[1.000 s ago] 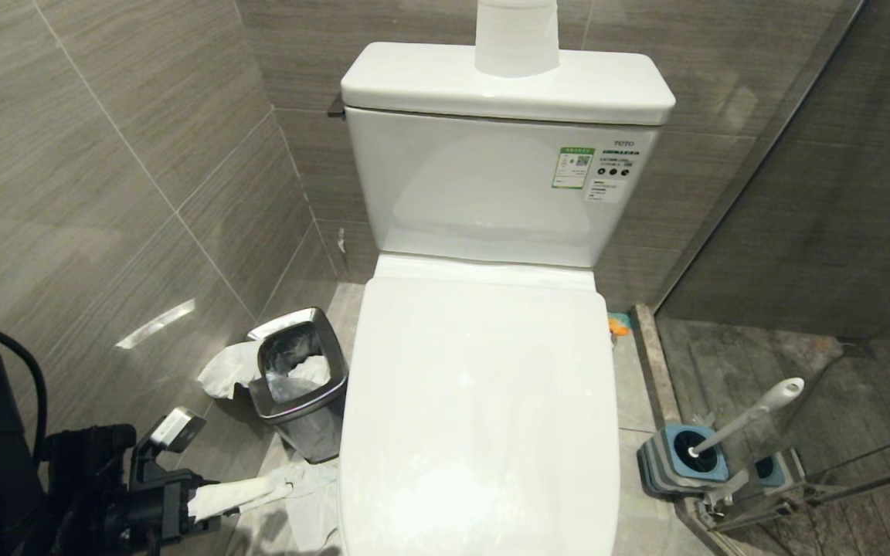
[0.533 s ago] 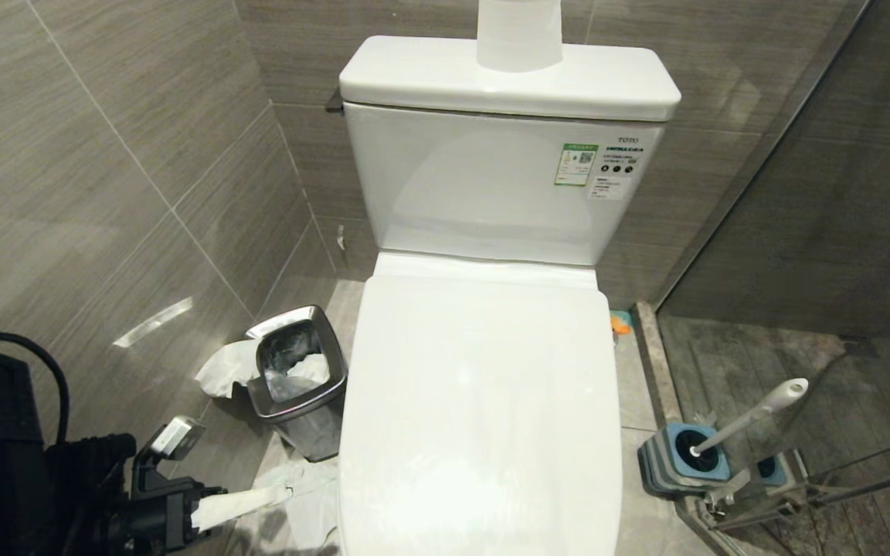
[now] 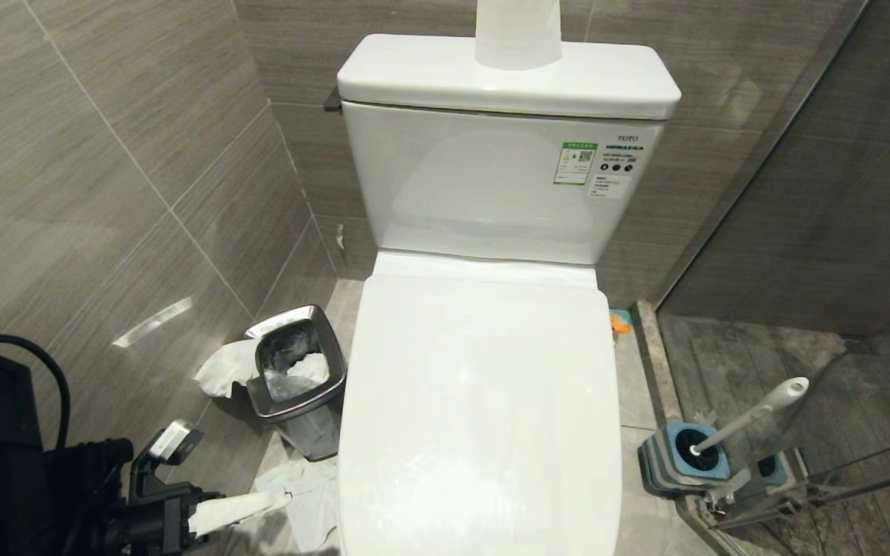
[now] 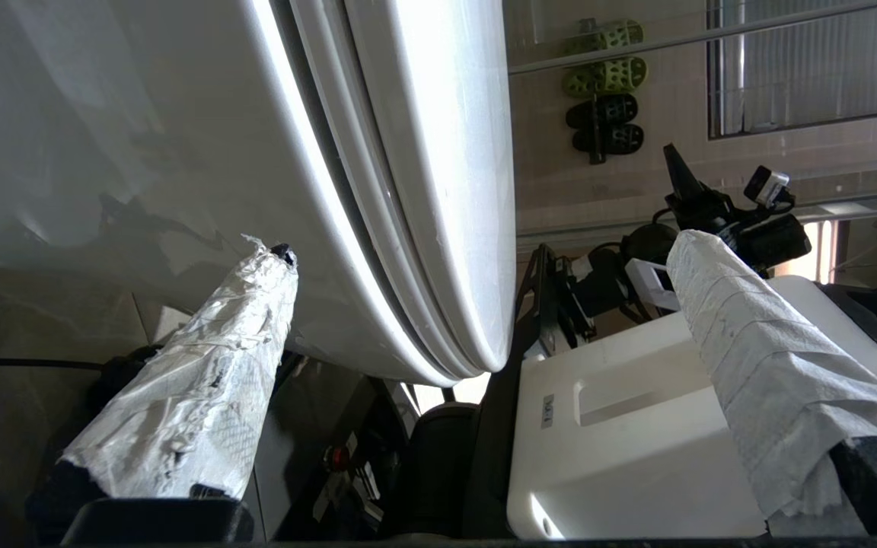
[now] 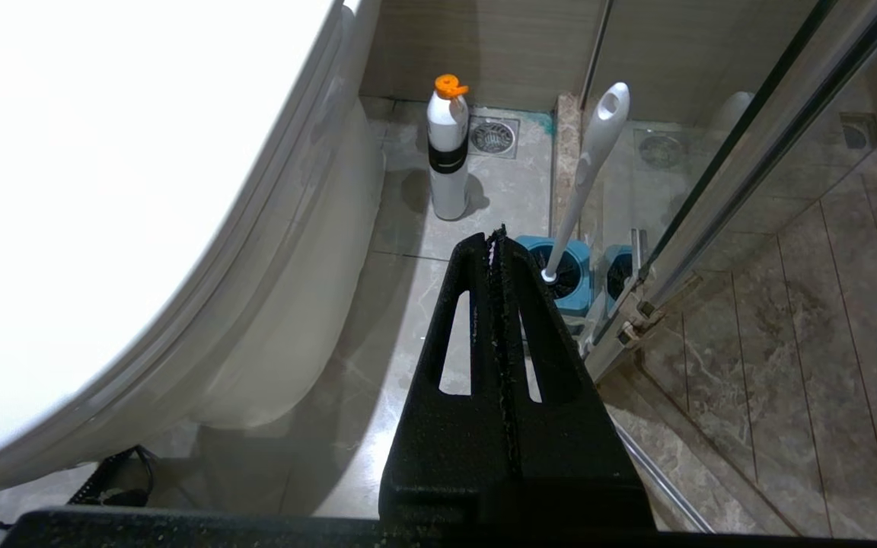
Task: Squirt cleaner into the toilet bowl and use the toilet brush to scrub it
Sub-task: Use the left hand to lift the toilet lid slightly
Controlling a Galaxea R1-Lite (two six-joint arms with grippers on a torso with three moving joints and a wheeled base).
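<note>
Counting items: one toilet with lid (image 3: pixel 480 409) down, hiding the bowl; one toilet brush (image 5: pixel 591 171); one cleaner bottle (image 5: pixel 447 148), white-grey with an orange cap. The right gripper (image 5: pixel 495 240), fingers pressed together, hangs above the floor; beyond its tip the brush's slim white handle leans from a blue holder (image 5: pixel 564 274). The left gripper (image 4: pixel 476 259), paper-wrapped fingers spread wide, sits low beside the toilet.

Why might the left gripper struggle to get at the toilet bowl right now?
Probably it cannot: the closed lid covers the bowl, and the left gripper, open, sits low beside the toilet.
</note>
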